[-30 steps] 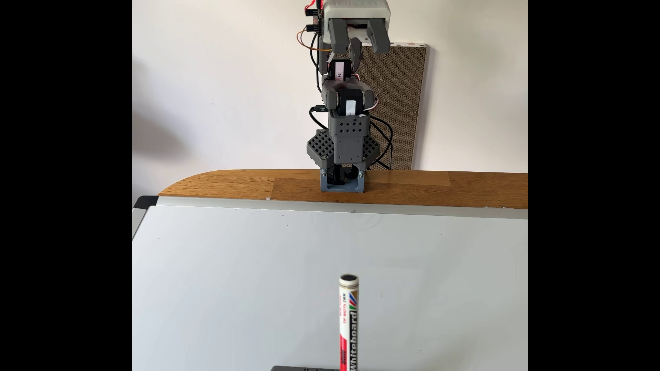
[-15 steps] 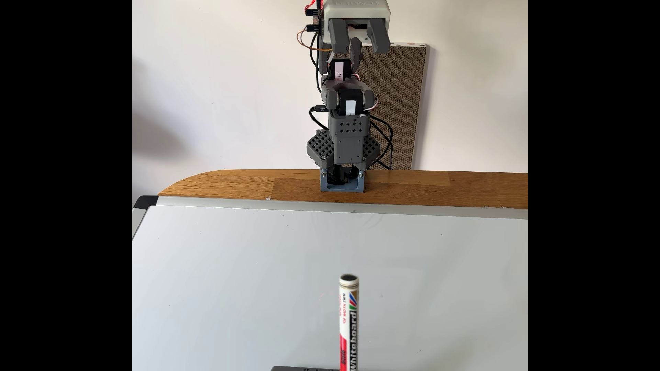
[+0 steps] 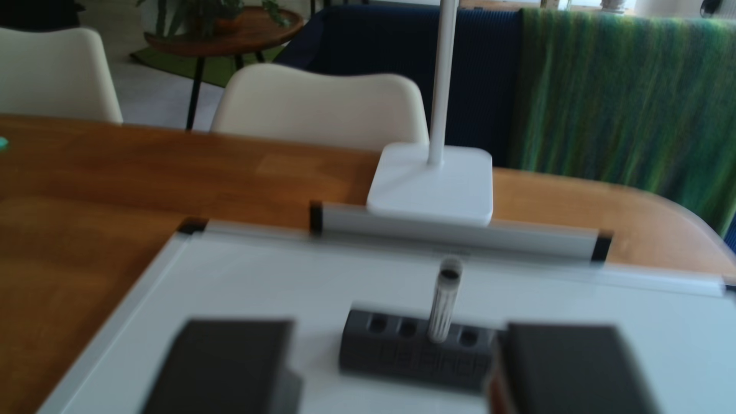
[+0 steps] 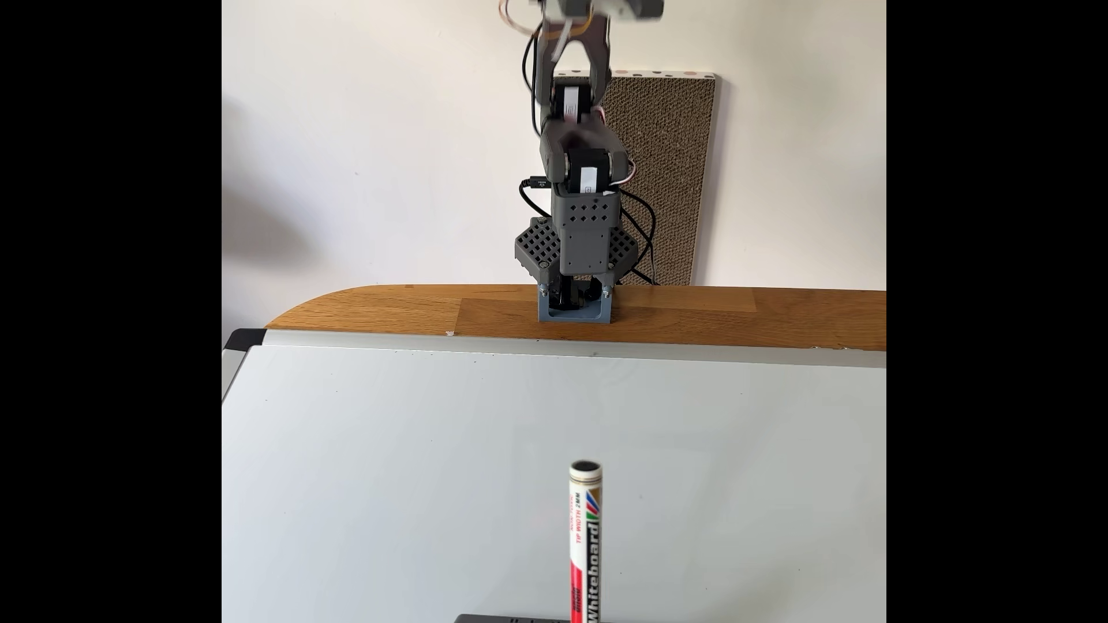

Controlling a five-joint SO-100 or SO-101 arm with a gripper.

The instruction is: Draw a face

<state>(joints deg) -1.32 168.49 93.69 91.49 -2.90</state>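
Note:
A whiteboard pen (image 3: 442,310) (image 4: 584,539) stands upright in a dark grey holder block (image 3: 414,358) (image 4: 509,618) on the whiteboard (image 3: 278,286) (image 4: 419,479). In the other view my gripper (image 3: 402,330) is open, and its two dark fingers (image 3: 235,366) rise from the bottom edge, far apart. The block and pen lie beyond them, between the two, untouched. In the fixed view the arm (image 4: 578,150) stands at the table's far edge with the gripper (image 4: 602,7) blurred at the top edge, high above the board. No face is drawn yet; the board's surface is plain white.
A white lamp stand (image 3: 432,187) sits on the wooden table (image 3: 119,179) just past the board's pen tray (image 3: 458,235). White chairs (image 3: 318,103) stand behind the table. A brown cardboard panel (image 4: 659,180) leans on the wall behind the arm. Cables hang beside the arm's base.
The upper arm has swung upward, so the gripper and its white housing now leave the fixed view at the top edge, blurred by motion. The pen and block have not moved.

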